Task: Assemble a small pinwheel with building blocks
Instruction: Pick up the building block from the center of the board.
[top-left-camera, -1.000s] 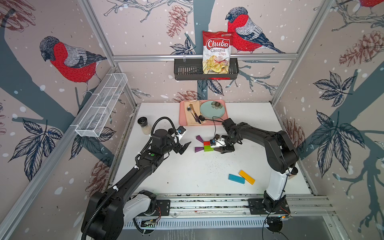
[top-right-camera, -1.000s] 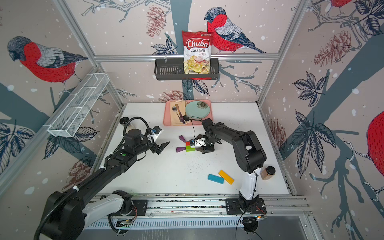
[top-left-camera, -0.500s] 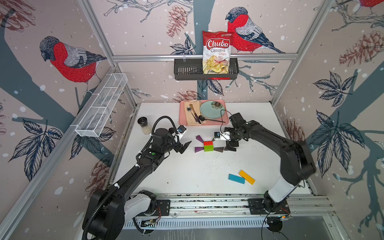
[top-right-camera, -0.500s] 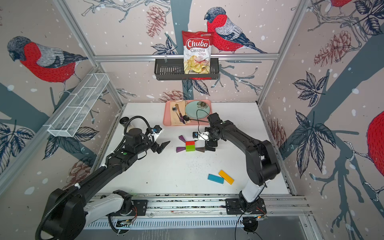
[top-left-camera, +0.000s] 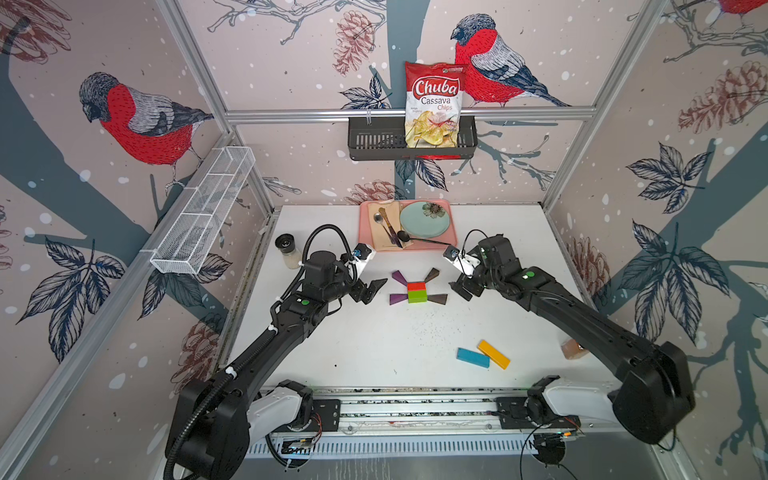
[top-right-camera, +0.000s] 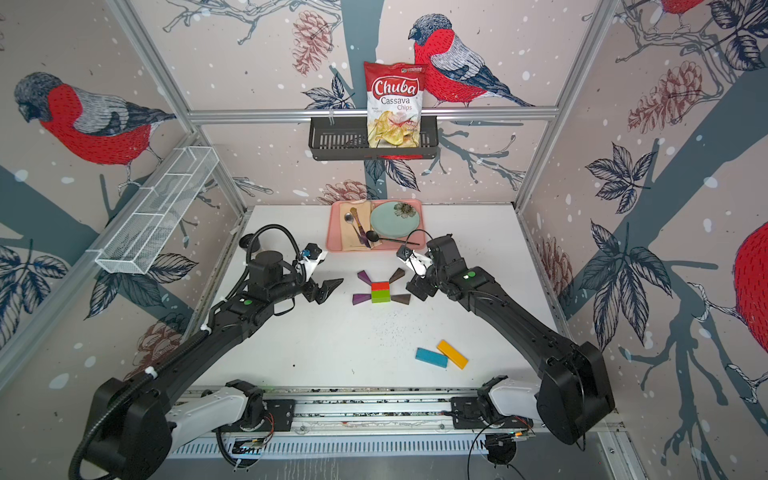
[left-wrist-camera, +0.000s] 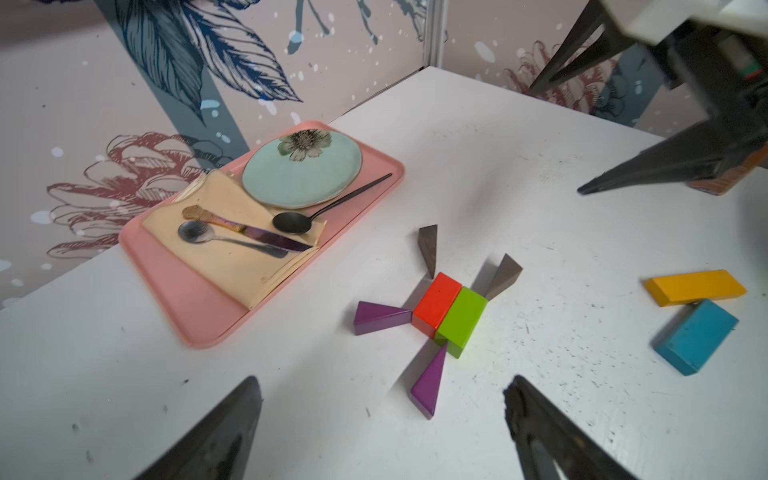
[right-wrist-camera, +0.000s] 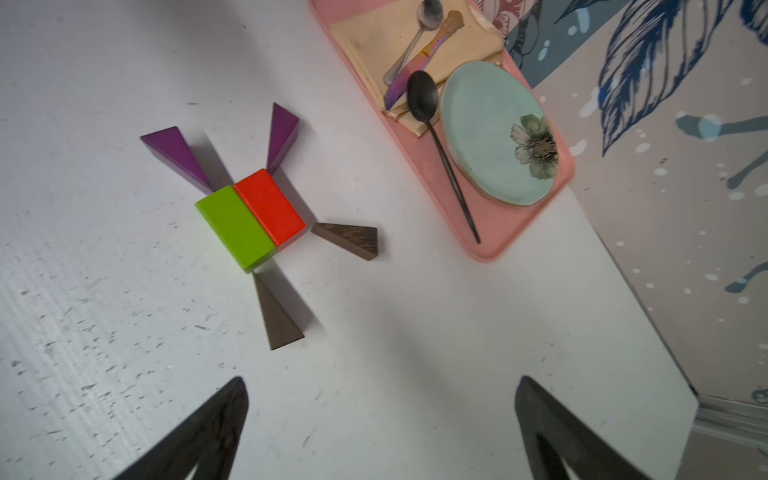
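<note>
The right end effector (top-left-camera: 460, 289) has its jaws spread wide and is empty, hovering just right of the pinwheel (top-left-camera: 417, 291) near frame centre in both top views. The left end effector (top-left-camera: 372, 291) is equally wide, holds nothing, and sits just left of it. The hub (top-right-camera: 380, 291) is a red brick (top-left-camera: 416, 286) flush against a green brick (top-left-camera: 417, 296). Two purple wedges (right-wrist-camera: 178, 156) fan off its left corners in the top views, two dark brown wedges (right-wrist-camera: 276, 320) off its right. In the right wrist view one brown tip sits just beside the red corner, seemingly with a sliver of gap. The stem is not yet laid: the blue bar (top-left-camera: 473, 358) and yellow bar (top-left-camera: 493, 354) lie side by side, touching or nearly, at lower right of the top frames, well apart from the hub on the white table (top-left-camera: 353, 353).

Judgement: the stem is next, and the right arm is closer. Pinch one bar across its narrow width, come in low, and butt it end-on to the green brick's free long side. Don't nudge the wedges; they are probably loose and will slide. The blocks look like painted wood, smooth, slightly glossy and crisp-edged. The table is matte, scuffed and specked.
</note>
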